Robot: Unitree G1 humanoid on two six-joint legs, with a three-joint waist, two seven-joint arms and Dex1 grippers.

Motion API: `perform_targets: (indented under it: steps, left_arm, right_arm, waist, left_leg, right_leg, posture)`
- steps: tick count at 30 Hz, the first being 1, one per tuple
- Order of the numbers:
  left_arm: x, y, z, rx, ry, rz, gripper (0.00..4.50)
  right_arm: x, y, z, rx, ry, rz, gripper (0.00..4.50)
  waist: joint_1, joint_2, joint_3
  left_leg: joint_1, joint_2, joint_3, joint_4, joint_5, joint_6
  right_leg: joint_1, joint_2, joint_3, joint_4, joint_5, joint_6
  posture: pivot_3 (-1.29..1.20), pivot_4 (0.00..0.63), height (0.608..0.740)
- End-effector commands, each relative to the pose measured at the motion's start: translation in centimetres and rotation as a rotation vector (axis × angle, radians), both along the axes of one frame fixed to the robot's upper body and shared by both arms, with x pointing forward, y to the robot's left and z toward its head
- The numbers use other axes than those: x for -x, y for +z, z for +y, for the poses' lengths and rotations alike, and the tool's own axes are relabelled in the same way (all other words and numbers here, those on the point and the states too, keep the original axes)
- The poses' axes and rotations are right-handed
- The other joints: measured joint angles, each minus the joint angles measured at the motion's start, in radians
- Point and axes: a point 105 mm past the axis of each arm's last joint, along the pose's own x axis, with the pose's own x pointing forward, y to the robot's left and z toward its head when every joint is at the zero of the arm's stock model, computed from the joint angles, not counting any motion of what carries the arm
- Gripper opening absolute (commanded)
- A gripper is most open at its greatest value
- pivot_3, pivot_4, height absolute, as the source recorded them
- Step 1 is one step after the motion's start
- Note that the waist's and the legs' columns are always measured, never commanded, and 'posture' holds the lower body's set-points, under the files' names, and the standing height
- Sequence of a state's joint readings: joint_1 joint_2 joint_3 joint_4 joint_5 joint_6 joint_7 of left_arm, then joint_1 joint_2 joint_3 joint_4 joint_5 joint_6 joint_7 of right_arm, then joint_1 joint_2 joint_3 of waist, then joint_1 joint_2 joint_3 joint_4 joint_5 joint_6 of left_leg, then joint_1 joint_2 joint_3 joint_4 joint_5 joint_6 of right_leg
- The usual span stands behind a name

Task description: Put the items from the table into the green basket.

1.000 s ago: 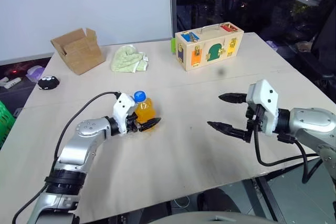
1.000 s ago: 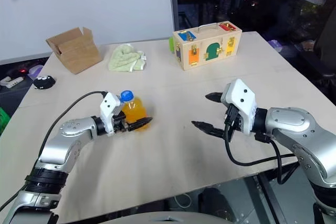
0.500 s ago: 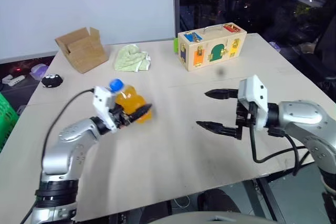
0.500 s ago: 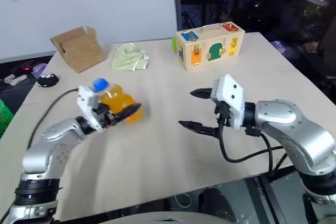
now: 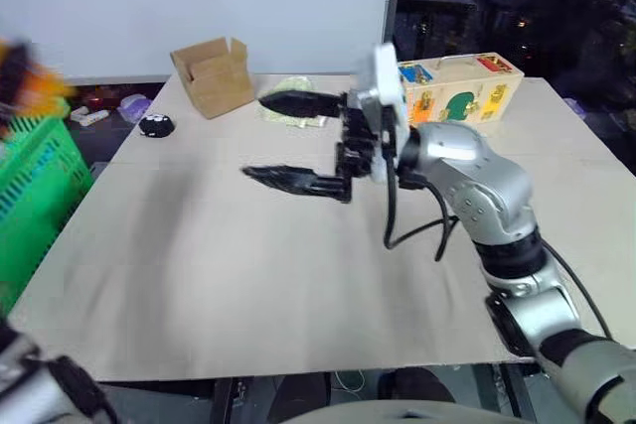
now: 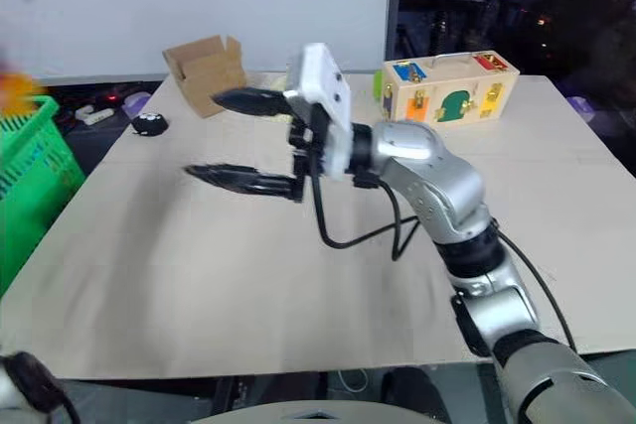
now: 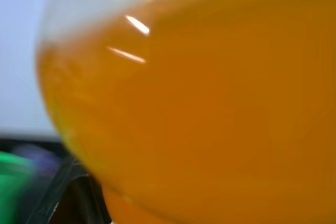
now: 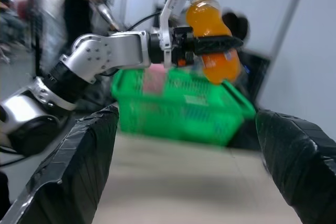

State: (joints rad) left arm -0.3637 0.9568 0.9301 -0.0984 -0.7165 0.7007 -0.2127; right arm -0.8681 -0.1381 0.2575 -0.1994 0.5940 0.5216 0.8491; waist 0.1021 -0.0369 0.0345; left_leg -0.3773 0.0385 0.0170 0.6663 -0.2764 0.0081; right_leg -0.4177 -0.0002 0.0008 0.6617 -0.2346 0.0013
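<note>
The left claw [image 8: 210, 45] pinches the orange drink bottle [image 8: 210, 35] by its middle, blue cap up, holding it in the air above the green basket [image 8: 181, 111], which stands off the left edge of the table [image 5: 298, 275]. Something pink [image 8: 154, 80] shows inside the basket, too blurred to name. The right claw [image 5: 288, 141] hangs over the table with its fingers spread wide and nothing between them.
</note>
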Motion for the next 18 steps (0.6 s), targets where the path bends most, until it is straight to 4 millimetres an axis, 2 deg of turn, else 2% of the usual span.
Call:
perform_targets:
  steps: [1,5,7,12,14,18]
  left_arm:
    - [3.8,2.2,3.9,-0.041,0.199,-0.061,3.07]
    - [6.0,1.9,5.5,-0.050,0.251,-0.049,3.07]
    - [7.0,1.3,5.8,-0.069,0.278,-0.019,3.07]
    - [9.2,-0.9,6.5,-0.044,0.351,0.043,3.07]
    - [9.3,-1.9,6.7,-0.027,0.349,0.062,3.07]
    - [7.8,-3.9,7.5,-0.016,0.311,0.123,3.07]
  right_arm:
    - [0.5,1.4,0.4,-0.048,0.039,-0.041,4.45]
    - [0.8,1.8,0.8,-0.069,0.069,-0.046,4.45]
    - [0.9,1.7,0.9,-0.071,0.078,-0.041,4.45]
    - [1.0,1.4,0.9,-0.060,0.097,-0.033,4.45]
    - [1.0,1.3,0.9,-0.055,0.100,-0.033,4.45]
    - [0.9,1.2,1.0,-0.047,0.101,-0.034,4.45]
  waist:
    - [0.026,0.002,0.001]
    - [0.079,-0.001,0.000]
    - [0.103,-0.006,-0.002]
    - [0.137,-0.006,-0.002]
    - [0.151,-0.006,-0.002]
    - [0.185,-0.006,-0.002]
  left_leg:
    - [0.000,-0.001,0.000,-0.001,0.000,0.000]
    - [-0.004,0.000,0.000,-0.001,0.000,-0.001]
    - [-0.005,0.002,-0.001,-0.001,0.000,-0.002]
    - [-0.004,0.003,-0.001,-0.001,-0.003,-0.009]
    - [-0.004,0.003,-0.001,-0.001,-0.003,-0.009]
    - [-0.005,0.004,-0.003,-0.001,-0.003,-0.009]
  right_leg:
    - [0.000,-0.001,0.000,-0.001,0.000,0.000]
    - [-0.002,-0.003,-0.004,-0.003,0.000,0.000]
    - [-0.002,-0.004,-0.009,-0.003,0.000,-0.001]
    - [-0.002,-0.017,-0.013,-0.004,-0.002,-0.002]
    - [-0.002,-0.019,-0.015,-0.004,-0.002,-0.002]
    - [-0.002,-0.018,-0.019,-0.004,-0.001,-0.002]
  posture:
    - [0.41,0.000,0.740]
    - [0.44,0.000,0.740]
    - [0.45,0.000,0.740]
    - [0.48,0.000,0.740]
    - [0.48,0.000,0.740]
    - [0.47,0.000,0.740]
